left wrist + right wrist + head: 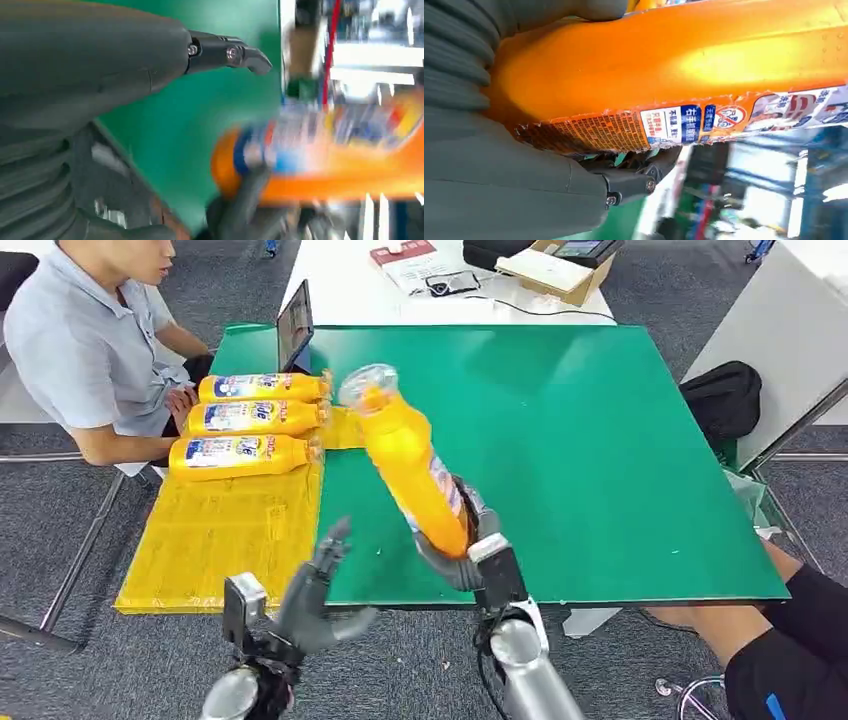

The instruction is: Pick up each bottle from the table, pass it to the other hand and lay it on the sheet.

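My right hand (462,545) grips an orange bottle (408,462) by its base, above the green table (600,440); the bottle tilts with its clear cap up and to the left. Close up, that bottle (684,65) lies across my right hand (499,165). My left hand (310,595) is open at the table's near edge, fingers spread, a short way left of the bottle's base. From the left wrist, my left hand (100,65) faces the blurred bottle (320,160). Three more orange bottles (245,420) lie side by side on the yellow sheet (225,530).
A person in a grey shirt (90,350) sits at the table's left end, a hand near the laid bottles. Another person's leg (770,630) is at the right. A tablet (294,325) stands at the far left corner. A black bag (722,400) lies right of the table.
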Available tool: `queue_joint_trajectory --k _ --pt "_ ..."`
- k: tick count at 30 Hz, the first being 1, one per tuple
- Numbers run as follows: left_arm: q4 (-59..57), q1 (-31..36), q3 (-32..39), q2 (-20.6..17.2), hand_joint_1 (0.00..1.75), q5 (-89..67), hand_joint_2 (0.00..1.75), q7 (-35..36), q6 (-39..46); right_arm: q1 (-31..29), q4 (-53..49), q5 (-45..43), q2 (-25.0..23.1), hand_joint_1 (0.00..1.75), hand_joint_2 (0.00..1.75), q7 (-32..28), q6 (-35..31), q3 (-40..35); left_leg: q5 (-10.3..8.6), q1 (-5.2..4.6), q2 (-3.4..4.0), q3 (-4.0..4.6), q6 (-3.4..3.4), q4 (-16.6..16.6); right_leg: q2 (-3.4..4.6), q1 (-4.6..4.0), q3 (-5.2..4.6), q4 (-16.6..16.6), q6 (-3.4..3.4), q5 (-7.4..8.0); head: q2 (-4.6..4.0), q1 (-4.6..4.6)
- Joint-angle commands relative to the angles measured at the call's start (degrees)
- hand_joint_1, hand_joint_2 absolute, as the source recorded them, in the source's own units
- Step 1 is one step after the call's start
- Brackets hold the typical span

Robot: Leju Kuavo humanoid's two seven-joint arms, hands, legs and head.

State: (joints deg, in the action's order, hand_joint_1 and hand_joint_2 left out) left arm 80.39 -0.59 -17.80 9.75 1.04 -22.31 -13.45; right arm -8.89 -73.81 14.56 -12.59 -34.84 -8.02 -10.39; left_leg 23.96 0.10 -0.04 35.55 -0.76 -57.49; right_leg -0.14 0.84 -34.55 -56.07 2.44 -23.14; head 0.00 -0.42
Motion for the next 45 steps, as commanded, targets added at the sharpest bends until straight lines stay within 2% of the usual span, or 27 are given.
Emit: queue_joint_trajectory --k 1,4,9,11,16,19,20,22,23,29,38,42,45 --pt "-1.3 4.4 -1.9 1.0 0.00 13.5 1.75 2.8 0.0 0.0 4.9 7.7 0.8 1.75 1.75 -2.4 -1.5 -18.0 0.06 0.08 0.04 -0.20 0.08 0.0 0.05 -0.08 0.19 0.0 -0.12 -0.04 0.00 0.00" --pt "1.5 4.0 -2.5 0.4 0.00 13.8 1.75 2.3 0.7 -0.5 8.4 7.4 0.5 1.75 1.75 -2.5 -1.3 -20.5 0.06 0.10 0.06 -0.28 0.11 0.0 0.06 -0.13 0.22 0.0 -0.14 -0.06 0.00 0.00" --pt "1.8 3.5 -2.6 0.2 0.00 14.2 1.75 2.0 0.7 -0.8 8.1 7.1 1.1 1.75 1.75 -2.6 -1.2 -20.5 0.00 0.11 0.04 -0.25 0.10 0.0 0.03 -0.09 0.23 0.0 -0.08 -0.06 0.00 0.00" --pt "4.3 2.8 -2.4 0.0 0.00 13.1 1.75 -1.2 2.2 -0.5 9.0 6.9 1.0 1.75 1.75 -2.2 -0.5 -21.1 -0.01 0.10 -0.02 -0.26 0.10 0.1 -0.04 -0.09 0.24 0.0 -0.08 -0.07 0.00 0.00" --pt "9.0 1.4 0.0 0.2 0.00 12.6 1.75 -1.7 5.9 0.9 9.7 6.7 1.1 1.75 1.75 -1.9 -0.6 -21.6 0.00 0.13 0.03 -0.20 0.12 0.0 -0.01 -0.12 0.19 0.0 -0.10 -0.06 0.00 0.00" --pt "9.5 1.7 0.7 0.2 0.00 13.6 1.75 -2.0 6.0 1.3 8.3 7.1 1.9 1.75 1.75 -1.4 -0.8 -21.9 0.04 0.15 -0.15 -0.35 0.14 0.1 -0.19 -0.14 0.37 0.1 -0.15 -0.15 0.00 0.00" --pt "9.6 1.7 0.6 0.0 0.00 13.7 1.75 -2.0 5.9 1.4 8.2 7.2 2.0 1.75 1.75 -1.0 -0.9 -21.8 -0.03 0.12 -0.06 -0.16 0.11 0.0 -0.13 -0.11 0.15 0.1 -0.09 -0.06 0.00 -0.02" --pt "10.0 1.4 0.7 -0.2 0.00 13.8 1.75 -2.0 5.8 1.8 8.2 7.5 2.4 1.75 1.75 -0.4 -1.3 -21.3 0.07 0.15 -0.09 -0.40 0.13 0.0 -0.16 -0.15 0.39 0.1 -0.15 -0.16 0.00 0.00" --pt "10.1 1.3 1.1 -0.1 0.00 14.0 1.75 -2.1 6.1 2.1 8.1 7.5 2.5 1.75 1.75 -0.3 -1.3 -21.1 -0.02 0.14 -0.08 -0.21 0.11 0.0 -0.15 -0.13 0.21 0.1 -0.10 -0.07 0.00 0.00" --pt "9.3 1.6 4.3 0.9 0.00 14.5 1.75 -0.9 10.6 3.7 7.1 8.5 2.9 1.75 1.75 0.4 -2.1 -21.3 0.02 0.14 -0.12 -0.31 0.11 0.1 -0.21 -0.13 0.30 0.1 -0.11 -0.13 0.00 0.00" --pt "7.8 3.0 7.3 1.8 0.00 16.6 1.75 -0.4 14.5 3.6 7.8 8.8 2.5 1.75 1.75 0.6 -2.9 -21.6 0.05 0.16 -0.16 -0.42 0.13 0.1 -0.25 -0.15 0.42 0.1 -0.15 -0.17 0.00 0.00" --pt "7.7 3.4 8.6 2.1 0.00 18.6 1.75 0.3 16.0 3.5 8.5 8.4 2.4 1.75 1.75 0.7 -3.2 -21.6 -0.06 0.11 -0.08 -0.17 0.11 0.1 -0.18 -0.10 0.12 0.1 -0.09 -0.05 0.00 0.00" --pt "7.8 3.4 8.5 1.7 0.00 19.9 1.75 0.8 15.3 3.2 9.5 8.1 2.3 1.75 1.75 0.6 -3.5 -21.6 0.02 0.15 -0.14 -0.42 0.14 0.1 -0.22 -0.15 0.39 0.1 -0.15 -0.15 0.00 0.00"
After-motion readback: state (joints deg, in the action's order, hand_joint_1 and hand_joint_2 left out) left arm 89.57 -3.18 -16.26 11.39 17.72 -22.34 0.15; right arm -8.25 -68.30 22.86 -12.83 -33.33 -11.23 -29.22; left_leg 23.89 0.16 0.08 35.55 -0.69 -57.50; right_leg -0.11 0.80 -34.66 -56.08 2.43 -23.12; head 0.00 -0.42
